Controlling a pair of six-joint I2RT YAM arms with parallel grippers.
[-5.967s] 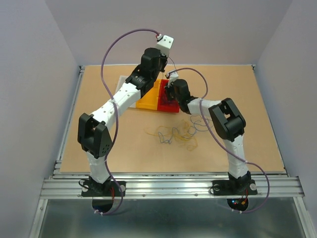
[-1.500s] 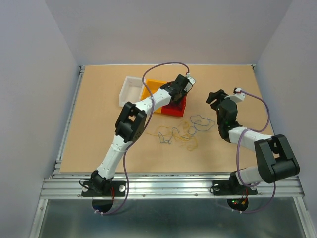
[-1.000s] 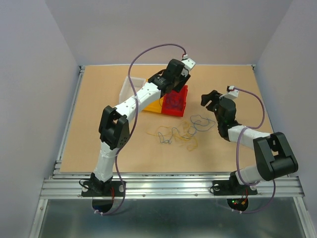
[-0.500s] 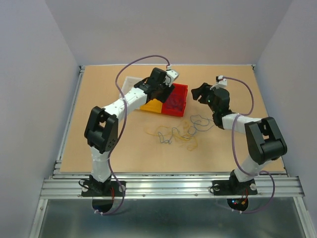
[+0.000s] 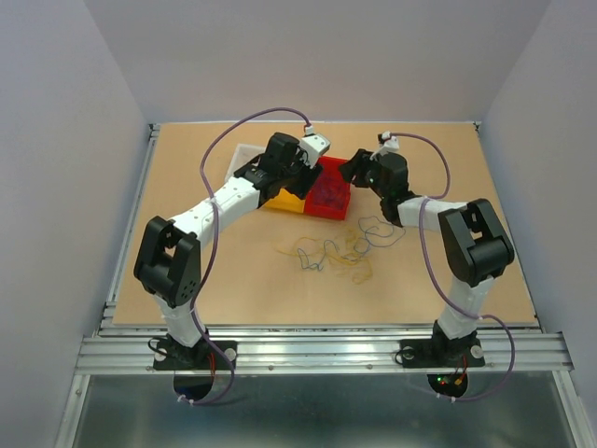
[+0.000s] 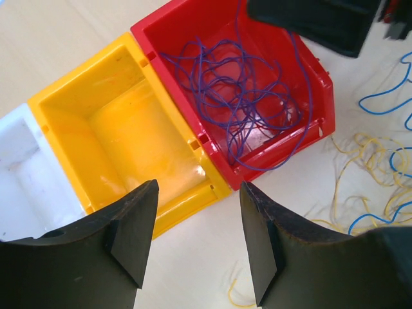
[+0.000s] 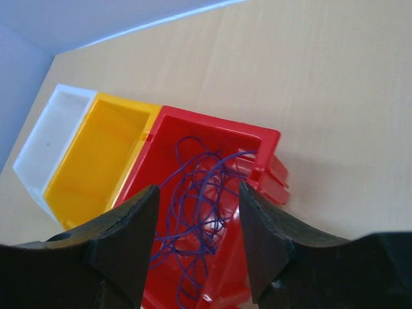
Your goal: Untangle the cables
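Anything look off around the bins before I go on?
One loop of the purple wires seems to hang over the red bin's outer wall instead of lying inside. The yellow and blue wires lie tangled on the table beside it.

Tan wooden table (image 5: 218, 273) — pale lavender walls (image 5: 56, 140), aluminium rail (image 5: 317, 353) at near edge.

We've got a tan wooden table (image 5: 187, 280) here. In the upper middle of the top view, a white bin (image 6: 26, 174), a yellow bin (image 6: 129, 141) and a red bin (image 7: 219, 122) sit in a touching row. Just below them the cables (image 5: 336, 252) sprawl loose on the wood: yellow and blue strands.
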